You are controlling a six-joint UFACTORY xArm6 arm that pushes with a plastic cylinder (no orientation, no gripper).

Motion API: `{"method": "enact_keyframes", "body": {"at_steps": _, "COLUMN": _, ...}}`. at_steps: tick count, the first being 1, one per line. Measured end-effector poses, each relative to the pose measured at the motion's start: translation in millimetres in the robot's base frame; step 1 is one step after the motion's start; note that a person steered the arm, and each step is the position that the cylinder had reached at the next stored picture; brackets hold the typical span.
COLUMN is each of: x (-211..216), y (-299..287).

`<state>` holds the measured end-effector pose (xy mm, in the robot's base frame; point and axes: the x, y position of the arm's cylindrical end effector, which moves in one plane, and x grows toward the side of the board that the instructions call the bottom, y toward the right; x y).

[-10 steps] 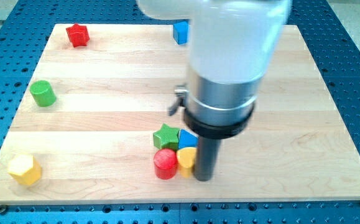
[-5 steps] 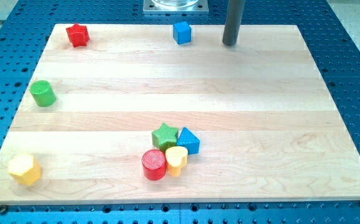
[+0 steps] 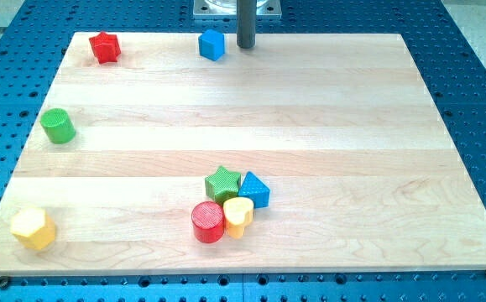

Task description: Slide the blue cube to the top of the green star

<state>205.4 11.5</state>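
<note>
The blue cube (image 3: 212, 44) sits near the board's top edge, left of centre. My tip (image 3: 246, 45) stands just to its right, a small gap apart, at the top edge. The green star (image 3: 224, 183) lies low on the board near the middle, in a tight cluster with a blue triangle (image 3: 254, 190) to its right, a red cylinder (image 3: 208, 222) below it and a yellow heart (image 3: 238, 216) below right. The star's upper side is free of blocks.
A red star (image 3: 104, 47) lies at the top left corner. A green cylinder (image 3: 58, 125) stands near the left edge. A yellow hexagon (image 3: 33, 228) sits at the bottom left corner. The wooden board (image 3: 326, 126) rests on a blue perforated table.
My tip went from the cluster at the bottom to the top edge, then moved left. The blue cube has shifted left along the top edge. The red cylinder and yellow heart shifted slightly.
</note>
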Motion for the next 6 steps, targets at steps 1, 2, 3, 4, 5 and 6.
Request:
{"method": "enact_keyframes", "body": {"at_steps": 1, "x": -1.3, "y": -14.4}}
{"method": "enact_keyframes", "body": {"at_steps": 2, "x": -1.4, "y": -41.7}}
{"method": "enact_keyframes", "body": {"at_steps": 3, "x": 7.4, "y": -78.6}}
{"method": "enact_keyframes", "body": {"at_steps": 4, "x": 75.8, "y": -53.5}}
{"method": "enact_keyframes", "body": {"at_steps": 5, "x": 118.5, "y": -48.1}}
{"method": "enact_keyframes", "body": {"at_steps": 6, "x": 80.0, "y": -54.5}}
